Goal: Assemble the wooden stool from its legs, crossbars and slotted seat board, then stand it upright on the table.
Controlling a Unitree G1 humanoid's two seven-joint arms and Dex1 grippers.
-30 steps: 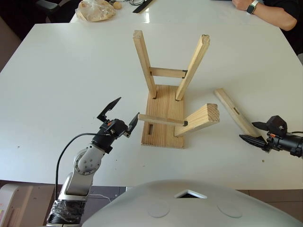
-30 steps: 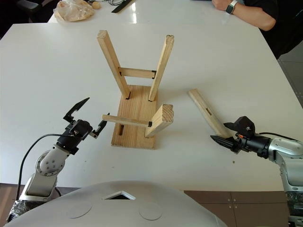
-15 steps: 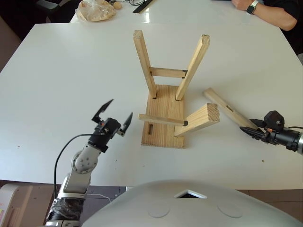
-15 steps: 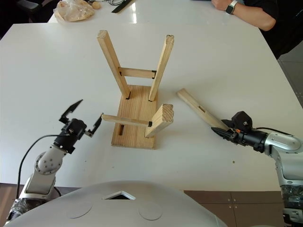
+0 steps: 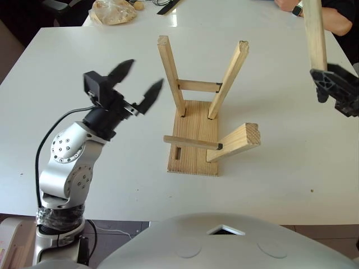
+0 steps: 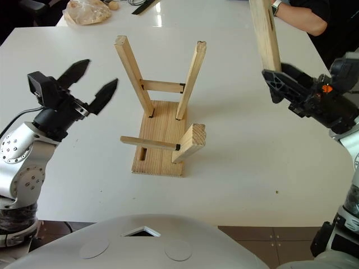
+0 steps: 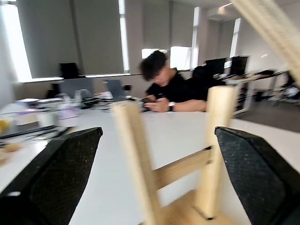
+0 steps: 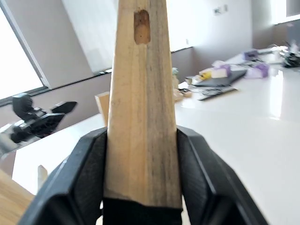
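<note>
- I see the seat board lying flat on the white table, near the middle, its long side running near to far.
- Two legs stand in its far end: the far-left leg and the far-right leg. They splay apart toward their tops, and a crossbar joins them low down.
- A third leg leans out to the right from the board's near right side. I cannot tell whether its end sits in a slot.
- A second crossbar runs left from that leg across the board, and its free end meets nothing.
- My right gripper is raised over the right side of the table, and its fingers clamp the lower end of the fourth leg. That leg stands nearly upright in the air, well apart from the board, and one face shows a mortise hole.
- My left gripper hangs above the table, left of the far-left leg and close to it without touching. Its fingers are spread wide and hold nothing.
- A crumpled bag lies at the far left of the table.
</note>
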